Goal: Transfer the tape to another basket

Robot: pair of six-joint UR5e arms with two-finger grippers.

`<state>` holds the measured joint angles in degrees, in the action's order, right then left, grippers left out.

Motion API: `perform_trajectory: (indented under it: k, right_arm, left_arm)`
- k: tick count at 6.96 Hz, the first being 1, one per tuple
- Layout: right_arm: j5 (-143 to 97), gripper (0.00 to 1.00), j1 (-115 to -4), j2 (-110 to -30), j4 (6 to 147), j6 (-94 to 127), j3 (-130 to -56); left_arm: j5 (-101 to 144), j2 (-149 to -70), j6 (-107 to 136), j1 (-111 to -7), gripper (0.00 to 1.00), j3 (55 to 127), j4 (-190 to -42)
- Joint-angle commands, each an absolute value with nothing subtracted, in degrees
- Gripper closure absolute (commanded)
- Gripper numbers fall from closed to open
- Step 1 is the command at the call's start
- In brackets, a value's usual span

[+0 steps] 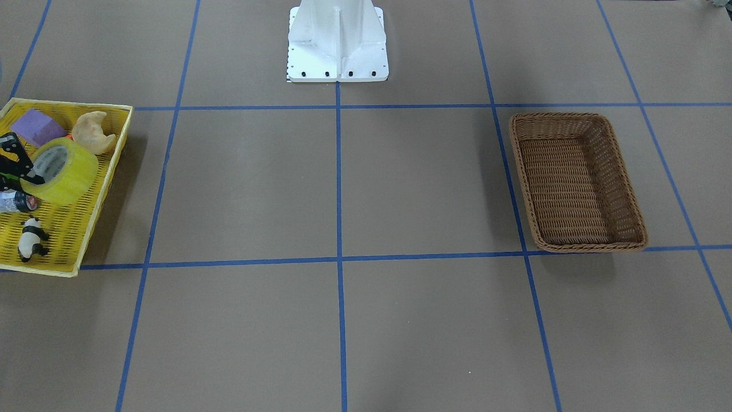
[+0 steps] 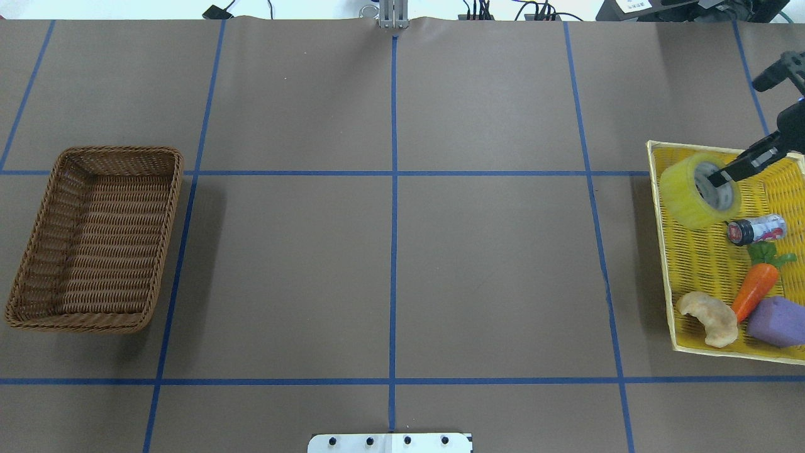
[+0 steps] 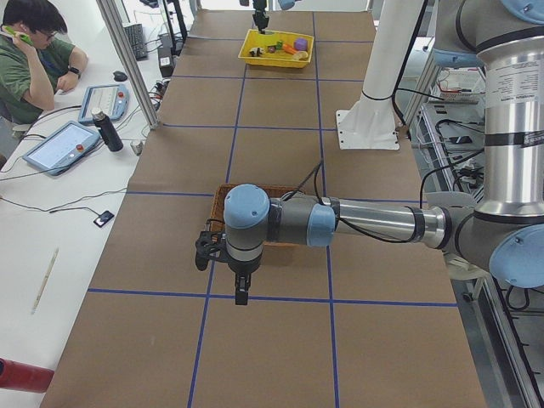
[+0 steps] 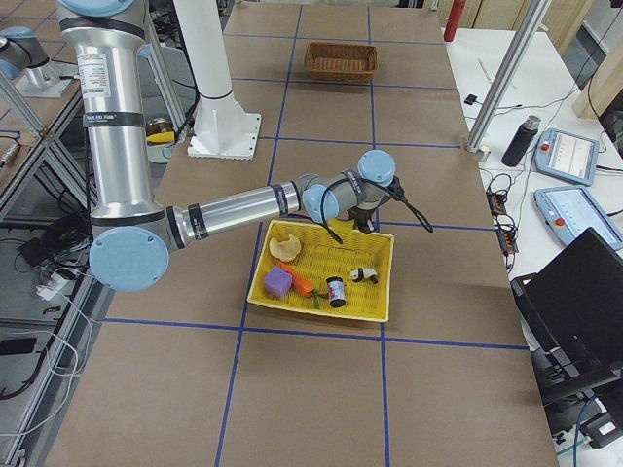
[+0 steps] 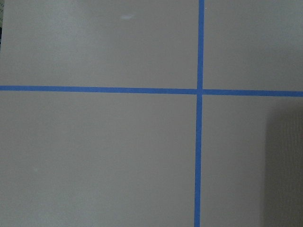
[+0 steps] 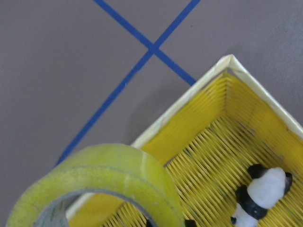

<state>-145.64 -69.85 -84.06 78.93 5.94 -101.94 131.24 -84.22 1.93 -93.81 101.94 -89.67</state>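
The right gripper is pinching the wall of the tape with one finger inside the core, and the roll seems to be hanging tilted over the tray, well apart from the basket. The core axis is lying roughly along the table, its opening facing the gripper and somewhat upward. I judge the lift is needing a firm grip and enough height to clear the tray rim. Of the left gripper, I cannot tell if it is open or closed.
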Motion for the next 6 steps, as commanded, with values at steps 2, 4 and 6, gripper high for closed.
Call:
perform_trajectory:
  k: [2,4,6]
  right_arm:
    - [-146.1,1.00,-63.5,-71.9,78.8,45.1,-106.9]
    - [-145.8,1.00,-58.0,-64.8,77.4,56.0,-106.7]
    - [-144.2,1.00,-55.6,-64.6,64.6,66.6,-106.0]
  left_arm:
    - [140.0,-88.3,9.3,-93.8,0.02,103.1,-91.5]
    - [149.6,-93.4,16.8,-93.6,0.02,103.1,-91.6]
    - [154.3,-96.7,24.0,-90.6,0.02,102.6,-98.1]
